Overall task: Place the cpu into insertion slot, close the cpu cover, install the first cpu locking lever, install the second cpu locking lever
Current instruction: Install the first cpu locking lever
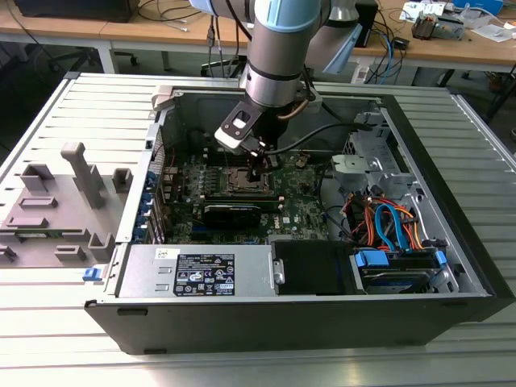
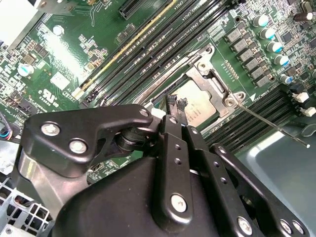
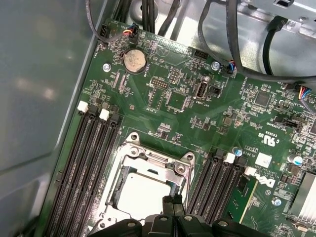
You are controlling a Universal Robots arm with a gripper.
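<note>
Currently the gripper (image 3: 173,200) is pinched narrow and holds nothing, tips just above the cpu (image 3: 140,192). The cpu sits in the insertion slot (image 1: 240,182), cpu cover (image 3: 153,159) flat around it. One locking lever (image 2: 269,126) juts out free.

The arm (image 1: 282,48) is a thick round tube of silver-grey metal, with pale blue caps over its joints. At the wrist sits a small white camera box (image 1: 239,129) with a dark face, and a black cable (image 1: 322,137) curls away beside it. The hand (image 2: 177,102) is matte black all over. Its flat linkage bars (image 2: 89,133) have rounded ends and are pinned with bright silver screws (image 2: 178,203). The narrow fingers (image 2: 173,148) have small holes drilled along them and end in rough black tips.
</note>
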